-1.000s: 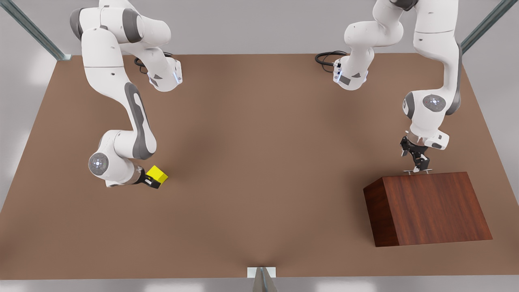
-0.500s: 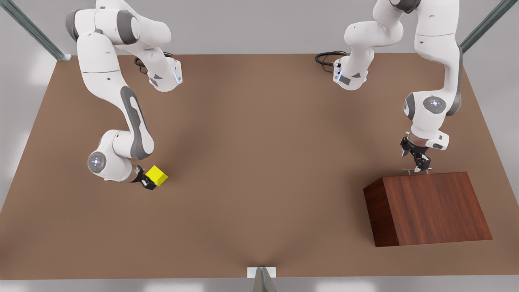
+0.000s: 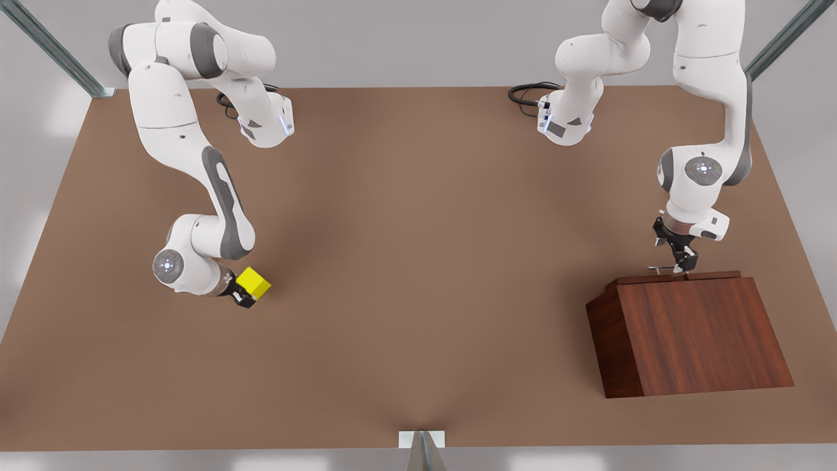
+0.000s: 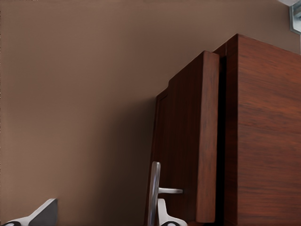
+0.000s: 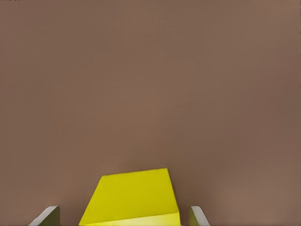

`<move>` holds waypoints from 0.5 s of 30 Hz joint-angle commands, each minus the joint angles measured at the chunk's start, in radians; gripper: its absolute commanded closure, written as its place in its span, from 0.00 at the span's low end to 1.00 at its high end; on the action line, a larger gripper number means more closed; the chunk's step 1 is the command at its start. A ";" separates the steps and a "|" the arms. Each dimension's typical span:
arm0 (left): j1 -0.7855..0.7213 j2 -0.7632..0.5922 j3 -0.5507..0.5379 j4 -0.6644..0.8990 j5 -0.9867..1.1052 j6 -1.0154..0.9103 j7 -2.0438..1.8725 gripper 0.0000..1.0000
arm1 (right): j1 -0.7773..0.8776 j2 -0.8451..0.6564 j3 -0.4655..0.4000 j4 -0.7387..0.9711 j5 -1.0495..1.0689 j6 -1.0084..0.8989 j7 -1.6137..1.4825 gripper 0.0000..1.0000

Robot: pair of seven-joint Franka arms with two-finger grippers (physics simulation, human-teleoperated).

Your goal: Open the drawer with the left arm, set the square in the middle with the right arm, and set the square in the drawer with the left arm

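Note:
The drawer (image 3: 680,277) (image 4: 188,141) stands a little way out of the dark wooden box (image 3: 693,333) on its far side. At its silver handle (image 3: 662,267) (image 4: 153,193), my left gripper (image 3: 680,260) (image 4: 103,214) is open: one finger sits behind the bar, the other well clear of it. On the front view's left, the yellow square (image 3: 255,282) (image 5: 131,195) rests on the table. My right gripper (image 3: 245,296) (image 5: 122,214) is low and open, a finger on either side of the square with a small gap at each.
The brown tabletop (image 3: 418,261) stretches bare between the two arms. The box occupies the near part of the front view's right. Black cables (image 3: 526,95) lie by the arm bases at the far edge.
The drawer has slid out a short way from the box as my left gripper drew back with the handle. My right arm shifted slightly around the square, which stayed put.

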 commanded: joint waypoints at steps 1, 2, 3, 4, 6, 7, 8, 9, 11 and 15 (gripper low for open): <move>0.002 -0.006 0.000 0.000 0.005 -0.040 -0.011 0.00 | -0.003 0.003 0.000 -0.003 -0.001 0.019 0.017 0.00; 0.002 -0.013 0.000 0.000 0.005 -0.057 -0.011 0.00 | -0.002 0.006 0.000 -0.010 -0.001 0.019 0.017 0.00; 0.002 -0.013 0.000 0.000 0.005 -0.063 -0.011 0.00 | 0.003 0.009 0.002 -0.011 -0.001 0.019 0.017 0.00; 0.002 -0.015 0.000 0.000 0.007 -0.075 -0.010 0.00 | 0.004 0.018 0.011 -0.011 -0.001 0.021 0.016 0.00; 0.002 -0.015 0.000 -0.002 0.010 -0.086 -0.011 0.00 | 0.008 0.023 0.015 -0.016 -0.001 0.021 0.016 0.00; 0.002 -0.010 0.000 0.000 0.010 -0.086 -0.010 0.00 | 0.009 0.024 0.017 -0.019 -0.001 0.022 0.016 0.00; 0.002 -0.015 0.000 0.000 0.010 -0.103 -0.010 0.00 | 0.008 0.030 0.017 -0.017 -0.001 0.026 0.016 0.00; 0.002 -0.025 0.000 0.000 0.016 -0.123 -0.010 0.00 | 0.001 0.030 0.017 -0.017 -0.001 0.038 0.014 0.00; 0.002 -0.036 -0.001 0.000 0.021 -0.147 -0.011 0.00 | 0.003 0.032 0.017 -0.022 -0.001 0.042 -0.001 0.00; 0.002 -0.041 -0.001 -0.003 0.021 -0.172 -0.011 0.00 | 0.001 0.041 0.023 -0.030 0.000 0.045 -0.093 0.00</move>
